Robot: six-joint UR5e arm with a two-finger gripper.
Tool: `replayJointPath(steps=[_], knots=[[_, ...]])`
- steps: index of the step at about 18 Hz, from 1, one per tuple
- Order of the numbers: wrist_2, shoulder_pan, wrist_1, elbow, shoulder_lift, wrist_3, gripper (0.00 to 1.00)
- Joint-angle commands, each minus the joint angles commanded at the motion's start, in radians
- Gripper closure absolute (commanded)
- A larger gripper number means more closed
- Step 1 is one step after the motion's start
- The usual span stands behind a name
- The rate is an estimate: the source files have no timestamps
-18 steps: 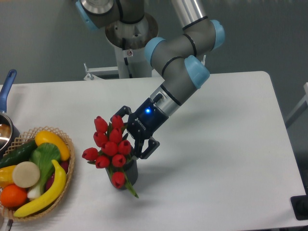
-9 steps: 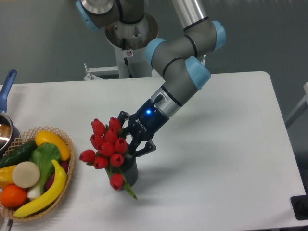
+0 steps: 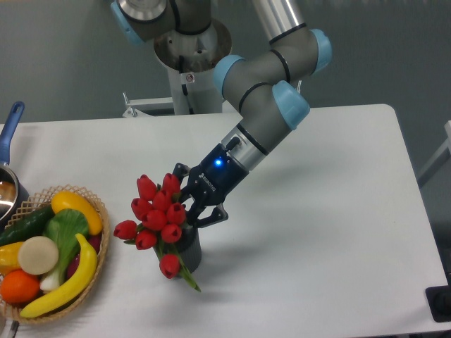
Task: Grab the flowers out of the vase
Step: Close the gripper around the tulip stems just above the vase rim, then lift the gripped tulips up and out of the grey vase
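The flowers (image 3: 156,215), a bunch of red tulip buds with green stems and leaves, stand in the vase (image 3: 191,255), a small dark grey cylinder near the table's front middle. One bud droops over the vase's front. My gripper (image 3: 185,210) comes in from the upper right, just above the vase's rim. Its dark fingers (image 3: 215,215) are shut on the right side of the bunch. The stems inside the vase are hidden, and the buds hide where the fingers grip.
A woven basket (image 3: 101,218) of fruit and vegetables sits at the front left. A pot with a blue handle (image 3: 10,125) is at the left edge. The arm's base (image 3: 190,49) stands behind the table. A black object (image 3: 441,303) lies off the front right corner.
The fingers, spread around the bunch a second ago, have closed on it. The flower heads have shifted slightly left and bunched together. Since half a second ago almost nothing has moved.
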Motion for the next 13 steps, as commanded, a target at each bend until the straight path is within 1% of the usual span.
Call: replayJointPath(steps=[3, 8, 13], knots=[[-0.026, 0.006, 0.000, 0.005, 0.006, -0.003, 0.60], [-0.032, 0.012, 0.000, 0.009, 0.063, -0.093, 0.60], [-0.065, 0.025, 0.000, 0.012, 0.121, -0.178, 0.60]])
